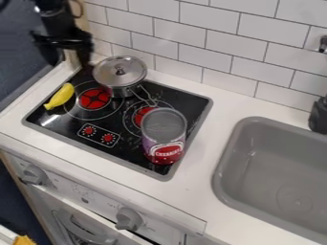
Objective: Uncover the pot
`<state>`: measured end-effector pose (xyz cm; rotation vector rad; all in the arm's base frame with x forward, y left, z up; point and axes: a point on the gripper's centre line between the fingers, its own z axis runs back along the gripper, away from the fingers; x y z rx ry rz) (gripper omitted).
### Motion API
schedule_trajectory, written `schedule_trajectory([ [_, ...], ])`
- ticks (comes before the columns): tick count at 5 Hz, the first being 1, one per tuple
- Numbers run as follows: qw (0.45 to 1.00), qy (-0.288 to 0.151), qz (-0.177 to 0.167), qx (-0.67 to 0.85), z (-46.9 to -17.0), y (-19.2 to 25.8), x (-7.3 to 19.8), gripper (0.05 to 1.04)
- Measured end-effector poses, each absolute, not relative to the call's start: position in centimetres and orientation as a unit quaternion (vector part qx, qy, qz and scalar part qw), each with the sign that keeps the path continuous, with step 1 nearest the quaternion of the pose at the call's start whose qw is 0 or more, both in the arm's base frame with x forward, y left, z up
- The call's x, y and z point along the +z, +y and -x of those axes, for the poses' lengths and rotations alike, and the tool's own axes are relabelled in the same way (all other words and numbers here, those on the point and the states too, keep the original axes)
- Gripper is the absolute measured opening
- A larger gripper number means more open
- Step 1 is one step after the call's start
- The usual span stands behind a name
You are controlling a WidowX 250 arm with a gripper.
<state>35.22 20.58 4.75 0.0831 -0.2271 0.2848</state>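
The black gripper (80, 53) hangs at the upper left, beside the back left corner of the stove and left of the pot. A silver pot (119, 91) stands at the back of the black stovetop, its handle pointing toward the front right. On top of it lies a metal lid (120, 71) with a dark knob, covering the opening. The gripper and the lid are apart.
A yellow banana (60, 96) lies on the stovetop's left side. An open can (164, 136) with a red and purple label stands at its front right. At right is a grey sink (268, 174); white tiles (211, 40) rise behind.
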Motion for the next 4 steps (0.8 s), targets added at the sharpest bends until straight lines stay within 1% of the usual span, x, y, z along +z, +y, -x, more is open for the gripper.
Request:
schedule_trajectory([
  [2, 0.991, -0.098, -0.027, 0.086, -38.6, 17.6, 4.8, 1.001],
  [3, 0.995, -0.077, -0.018, 0.067, -39.3, 16.6, 3.4, 1.001],
  [4, 0.996, -0.065, -0.019, 0.058, -39.8, 16.4, 2.3, 1.001],
])
